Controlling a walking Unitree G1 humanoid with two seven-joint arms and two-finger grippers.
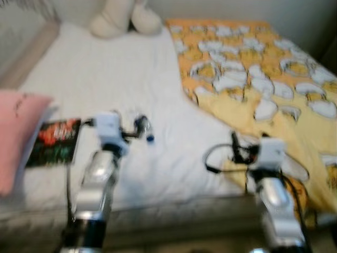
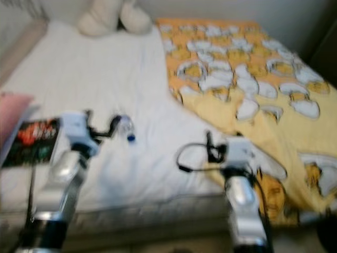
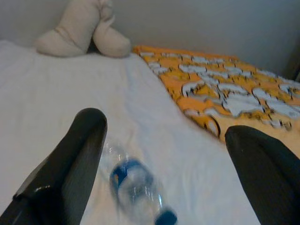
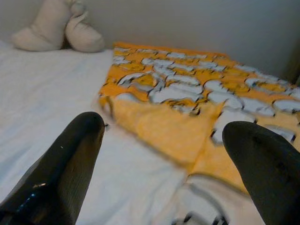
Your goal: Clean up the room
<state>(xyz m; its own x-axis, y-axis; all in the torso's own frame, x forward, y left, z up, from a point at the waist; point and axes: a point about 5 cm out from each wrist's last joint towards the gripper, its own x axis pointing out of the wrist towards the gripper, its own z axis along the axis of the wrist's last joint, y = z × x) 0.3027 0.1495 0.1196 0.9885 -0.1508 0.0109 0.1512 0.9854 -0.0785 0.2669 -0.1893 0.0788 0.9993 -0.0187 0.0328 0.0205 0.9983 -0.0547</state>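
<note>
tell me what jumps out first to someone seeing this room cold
The orange and yellow patterned blanket crumpled over the right half of the bed draws the eye first, loud against the white sheet. Next comes the clear plastic bottle with a blue cap lying on the sheet below and beyond the spread fingers of the left gripper. A pink pillow and a dark book lie at the bed's left edge, with a cream plush toy at the head.

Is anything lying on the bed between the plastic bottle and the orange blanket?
No. In the left eye view, only bare white sheet separates the bottle from the blanket. The left gripper is open in the air above the bottle.
</note>
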